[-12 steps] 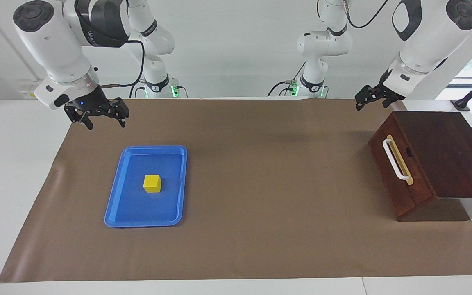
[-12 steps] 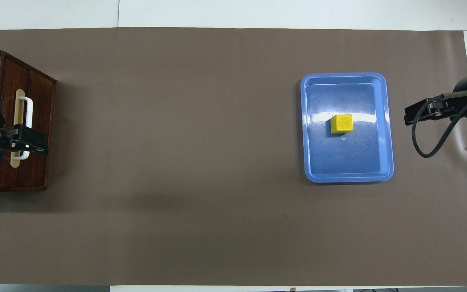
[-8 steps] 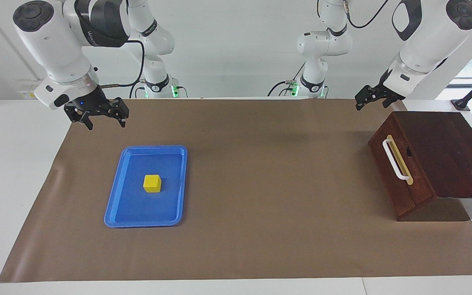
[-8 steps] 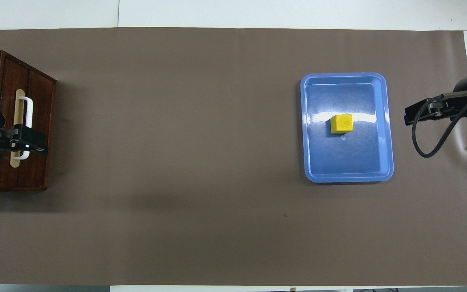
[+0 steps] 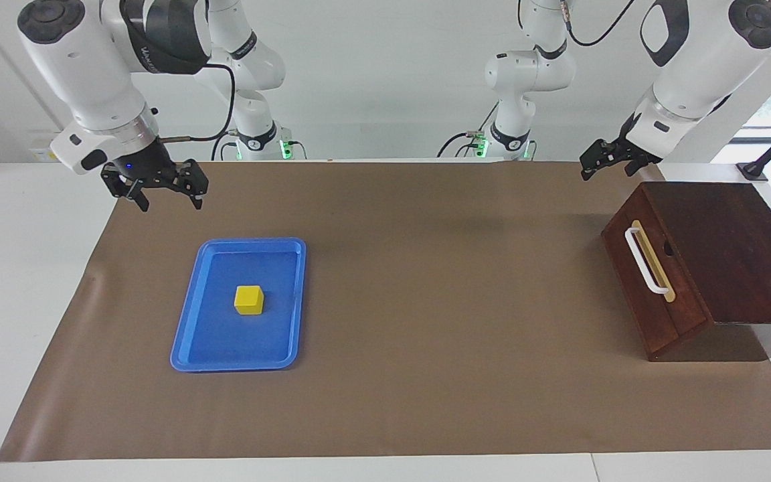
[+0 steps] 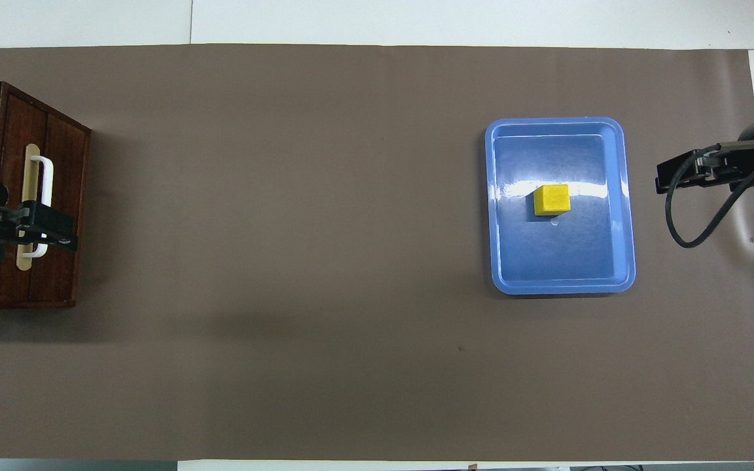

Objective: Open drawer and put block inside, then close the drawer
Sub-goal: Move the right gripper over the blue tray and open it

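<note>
The drawer (image 5: 653,284) is shut in its dark reddish-brown cabinet at the left arm's end of the table, its white bar handle (image 5: 645,261) facing the middle of the table. The yellow block (image 5: 249,299) sits in a blue tray (image 5: 191,335) at the right arm's end; it also shows in the overhead view (image 6: 552,199). My left gripper (image 5: 605,171) is open and raised beside the cabinet's corner nearest the robots; in the overhead view (image 6: 71,237) it covers part of the handle (image 6: 44,180). My right gripper (image 5: 168,203) is open and empty, raised over the mat near the tray.
A brown mat (image 5: 425,301) covers the table between the tray and the cabinet (image 5: 733,248). White table surface borders the mat. The right arm's black cable (image 6: 678,216) hangs beside the tray (image 6: 626,261).
My right gripper has barely moved. The left gripper, block, tray and drawer have not visibly moved.
</note>
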